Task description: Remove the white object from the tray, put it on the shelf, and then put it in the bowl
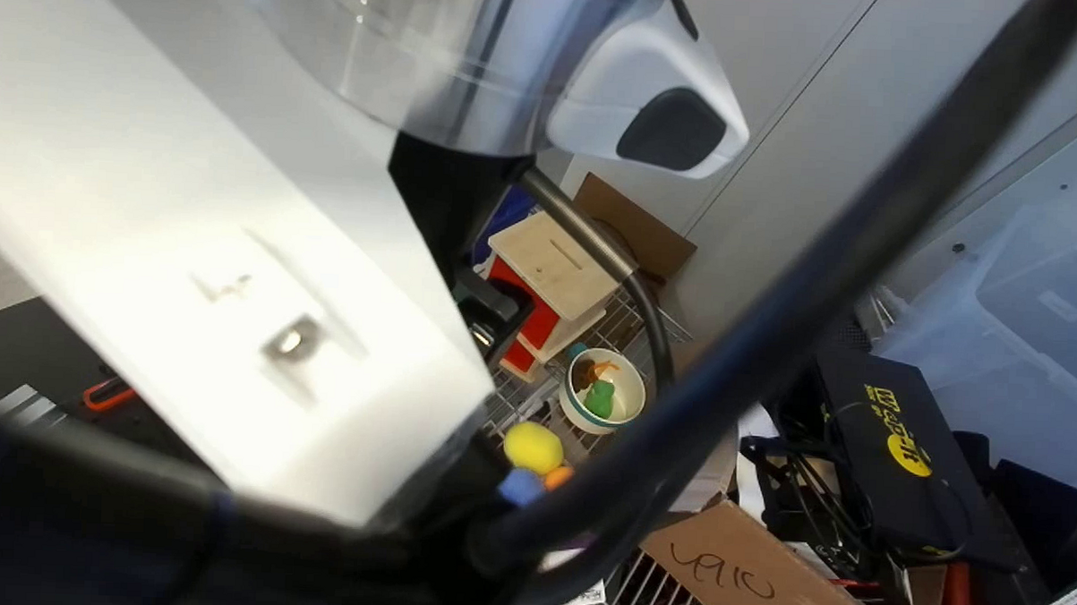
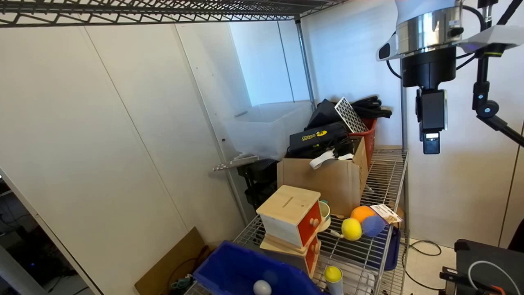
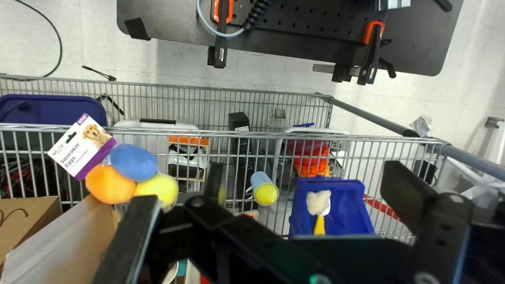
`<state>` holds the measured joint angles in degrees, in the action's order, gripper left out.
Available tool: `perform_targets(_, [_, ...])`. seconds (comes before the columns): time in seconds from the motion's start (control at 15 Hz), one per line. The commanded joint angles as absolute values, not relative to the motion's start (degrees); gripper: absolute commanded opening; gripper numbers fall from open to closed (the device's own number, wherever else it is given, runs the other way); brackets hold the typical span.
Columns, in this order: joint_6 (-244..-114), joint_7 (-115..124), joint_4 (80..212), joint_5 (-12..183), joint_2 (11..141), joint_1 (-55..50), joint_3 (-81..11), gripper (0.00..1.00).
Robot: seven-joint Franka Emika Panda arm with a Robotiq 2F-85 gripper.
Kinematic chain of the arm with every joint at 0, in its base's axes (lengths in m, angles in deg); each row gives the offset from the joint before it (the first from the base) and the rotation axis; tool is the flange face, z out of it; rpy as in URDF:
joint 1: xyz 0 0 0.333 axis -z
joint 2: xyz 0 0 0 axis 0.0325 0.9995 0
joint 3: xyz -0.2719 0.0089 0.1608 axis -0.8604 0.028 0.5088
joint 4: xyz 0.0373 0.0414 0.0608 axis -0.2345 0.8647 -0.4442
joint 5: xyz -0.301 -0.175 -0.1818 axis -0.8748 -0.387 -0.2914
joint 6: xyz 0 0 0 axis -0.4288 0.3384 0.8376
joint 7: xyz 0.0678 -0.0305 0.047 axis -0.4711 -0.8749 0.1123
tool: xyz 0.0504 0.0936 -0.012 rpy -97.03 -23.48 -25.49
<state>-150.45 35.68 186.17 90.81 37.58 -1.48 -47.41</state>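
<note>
Hangs pointing down with the tool (image 2: pixel 431 145) released and spread wide. Can see the white object (image 2: pixel 262 288) inside the tray (image 2: pixel 231 266), just beside the wooden boxes (image 2: pixel 280 219) on the shelf (image 2: pixel 385 168). Can also see the bowl (image 1: pixel 630 391), upright near the yellow ball (image 1: pixel 533 446).

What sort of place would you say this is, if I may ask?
It looks like a storage corner in a lab or workshop, though I can't be sure: a metal wire shelf, a packed cardboard box standing on it, and a black work surface with clamps along its edge.
</note>
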Motion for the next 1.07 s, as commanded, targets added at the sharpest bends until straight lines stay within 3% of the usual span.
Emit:
perform_targets(0.0, [-150.7,35.9,186.2,90.7,37.7,0.2,-45.7,1.0])
perform_targets(1.0, [-150.5,35.6,187.4,88.6,34.4,0.0,-42.3,1.0])
